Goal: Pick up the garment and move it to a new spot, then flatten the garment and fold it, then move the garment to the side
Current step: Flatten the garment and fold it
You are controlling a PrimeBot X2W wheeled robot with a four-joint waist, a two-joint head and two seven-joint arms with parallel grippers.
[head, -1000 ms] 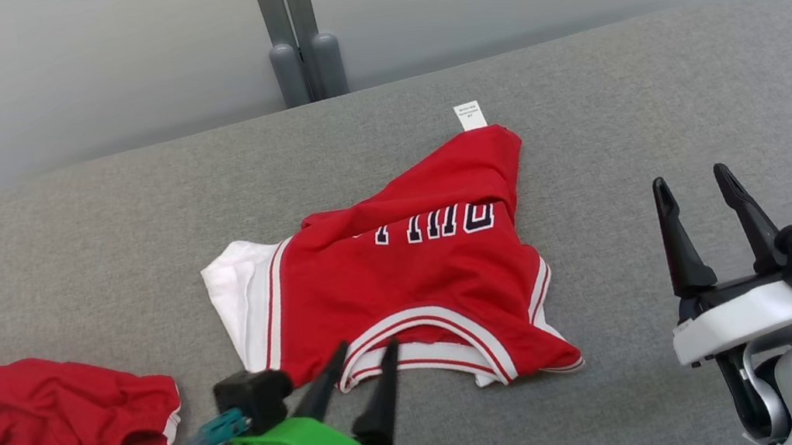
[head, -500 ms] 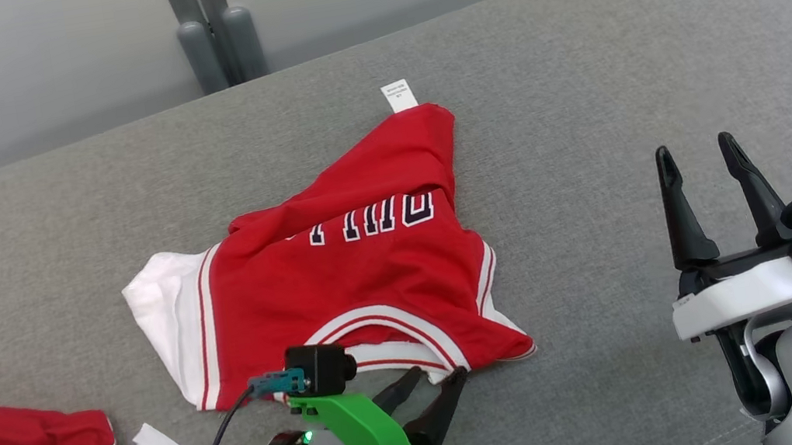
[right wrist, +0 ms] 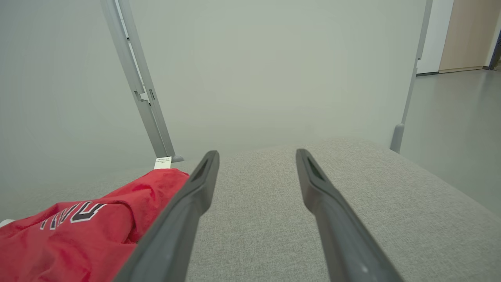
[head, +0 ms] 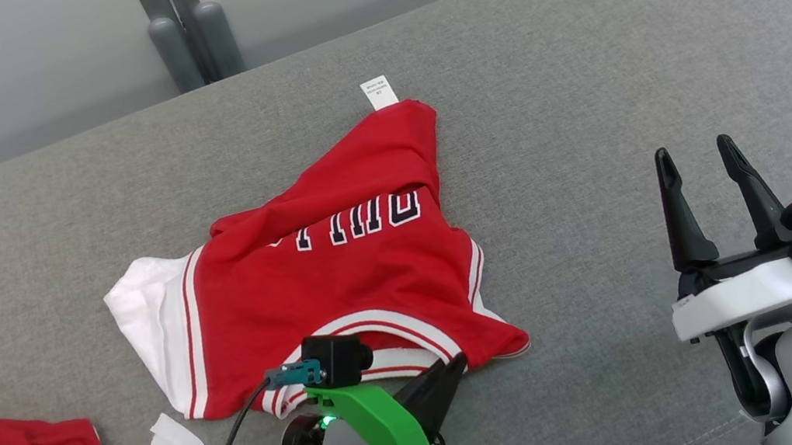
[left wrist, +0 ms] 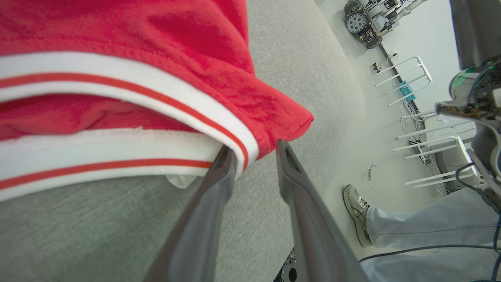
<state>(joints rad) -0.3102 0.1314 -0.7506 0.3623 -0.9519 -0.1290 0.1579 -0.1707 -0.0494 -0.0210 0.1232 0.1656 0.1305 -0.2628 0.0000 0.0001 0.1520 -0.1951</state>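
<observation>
Left pincer [left wrist: 255, 148] half open, tips at the garment's [head: 341, 278] striped hem toward the desk's [head: 583, 108] near edge, gripping nothing; right pincer [head: 693, 148] wide open, empty.

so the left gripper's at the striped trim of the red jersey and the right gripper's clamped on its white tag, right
No: the right gripper isn't on the white tag. In the head view it hangs open over bare grey cushion, apart from the red jersey. The left gripper is at the striped trim, as you say.
</observation>
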